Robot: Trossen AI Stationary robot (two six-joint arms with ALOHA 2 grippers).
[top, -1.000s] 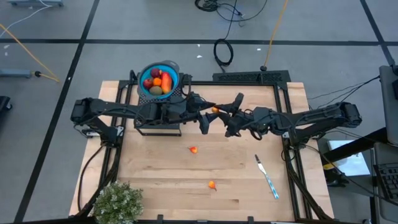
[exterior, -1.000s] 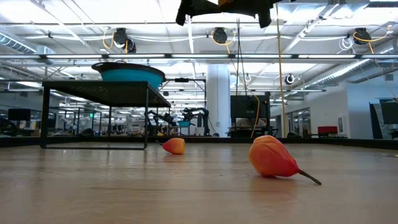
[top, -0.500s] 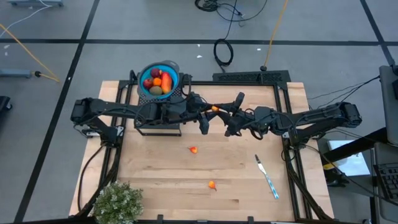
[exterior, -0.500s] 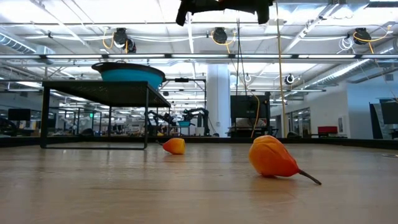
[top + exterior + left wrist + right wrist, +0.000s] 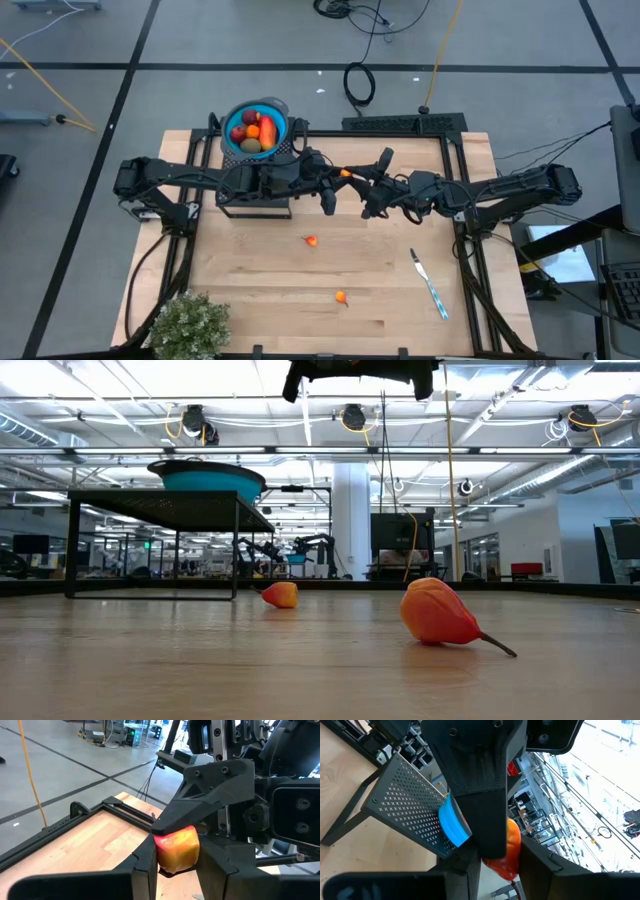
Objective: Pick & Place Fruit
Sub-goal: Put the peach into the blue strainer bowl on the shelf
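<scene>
A small orange fruit hangs in the air above the table's middle, between my two grippers. My left gripper reaches in from the left and my right gripper from the right, and both are shut on it. Farther left, a blue bowl holding several fruit stands on a black perforated stand. Two more small orange fruits lie on the wood. In the low view these fruits rest on their sides. My left gripper pinches the orange fruit's two flanks between its two fingers, reaching level from the table's left. The fruit is lifted clear, well above the table. My right gripper pinches the same fruit between its fingers, level from the table's right. One right finger lies over the fruit's top, crosswise to the left fingers. The left finger in front hides much of the contact.
A slim white and blue utensil lies on the right part of the table. A bushy green plant stands at the near left corner. The stand's legs rise at the far left; bare wood lies between the loose fruits.
The orange fruit showed at the low view's top edge a second ago and has since gone up out of that view. Both grippers have otherwise kept their places above the table's middle.
</scene>
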